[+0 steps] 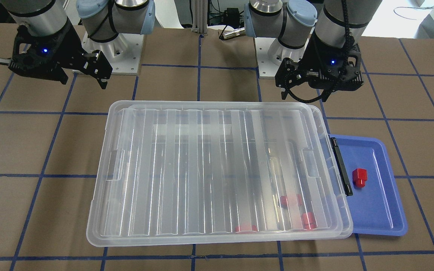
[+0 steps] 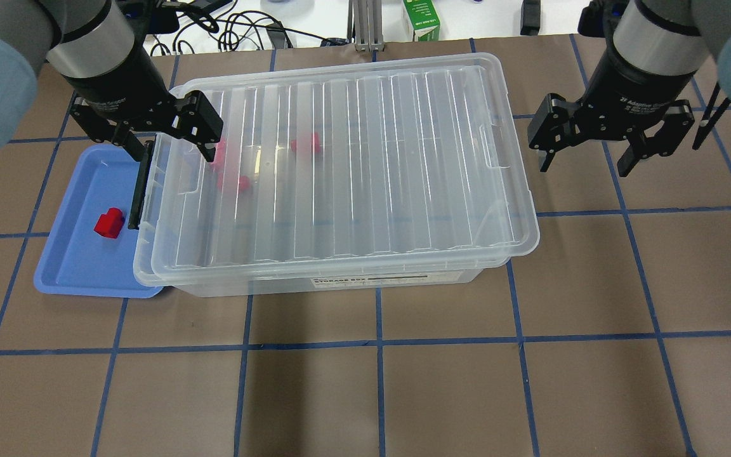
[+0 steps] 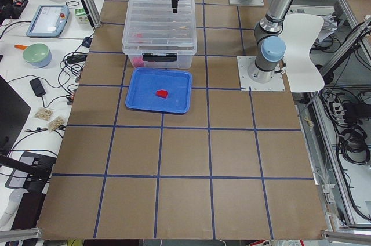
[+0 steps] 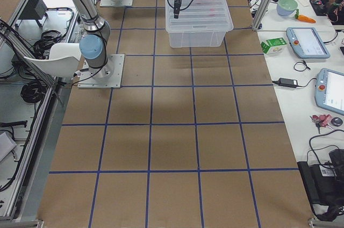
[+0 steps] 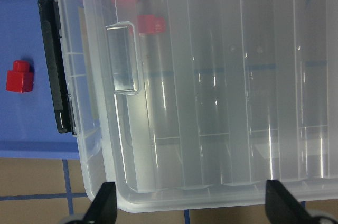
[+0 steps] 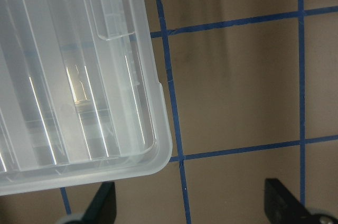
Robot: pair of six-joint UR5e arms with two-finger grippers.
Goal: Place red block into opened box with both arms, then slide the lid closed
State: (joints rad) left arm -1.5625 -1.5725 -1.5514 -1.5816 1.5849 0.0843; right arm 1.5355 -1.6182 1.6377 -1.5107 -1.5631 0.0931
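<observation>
The red block lies on a blue tray beside the box's black bar. The clear box sits mid-table. The ribbed lid rests on it, shifted slightly toward my right side and overhanging that end. Three more red pieces show through the lid. My left gripper hangs open over the box's bar end and holds nothing. My right gripper is open above bare table, past the lid's other end.
The blue tray is tucked partly under the box's bar end. A green carton and cables lie beyond the table's far edge. Brown table with blue grid lines stretches in front of the box.
</observation>
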